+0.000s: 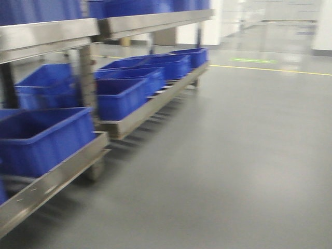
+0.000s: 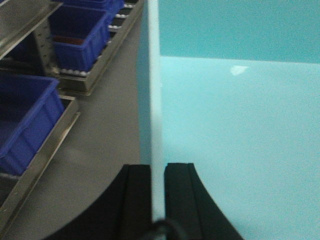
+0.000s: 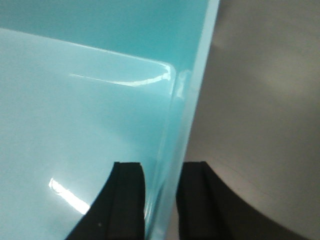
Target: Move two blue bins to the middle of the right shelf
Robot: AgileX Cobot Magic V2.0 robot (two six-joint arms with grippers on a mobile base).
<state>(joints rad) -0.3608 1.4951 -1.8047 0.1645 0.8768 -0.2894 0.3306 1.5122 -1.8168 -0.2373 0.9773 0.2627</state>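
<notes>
While each arm grips one side wall, the pale cyan bin (image 2: 235, 125) hangs between them, clear of the floor (image 2: 107, 105). In the left wrist view the left hand (image 2: 158, 169) has its two black fingers on either side of the bin's left wall, clamped on it with no gap showing. In the right wrist view the right hand (image 3: 161, 169) straddles the right wall in the same way, one finger inside the bin and one outside, pressed to the plastic as far as the picture shows. Only smooth, empty interior is visible. Whether this is a single bin or two nested together, I cannot tell.

Further out, past the left wall, a steel rack (image 1: 57, 174) runs along the floor with dark tubs (image 1: 44, 135) on its low roller level, and more sit on the level above. The front view is smeared. Beyond the rack, open grey floor reaches to a yellow line (image 1: 270, 69).

In my judgement the pickup is done and the carry is under way. The bin sits on no shelf, and the rack in view lies to the left, so the right shelf's middle level is not clearly in sight. What remains is reaching that shelf, sliding the bin in and letting go. If only one bin is held, a second trip is also needed.
</notes>
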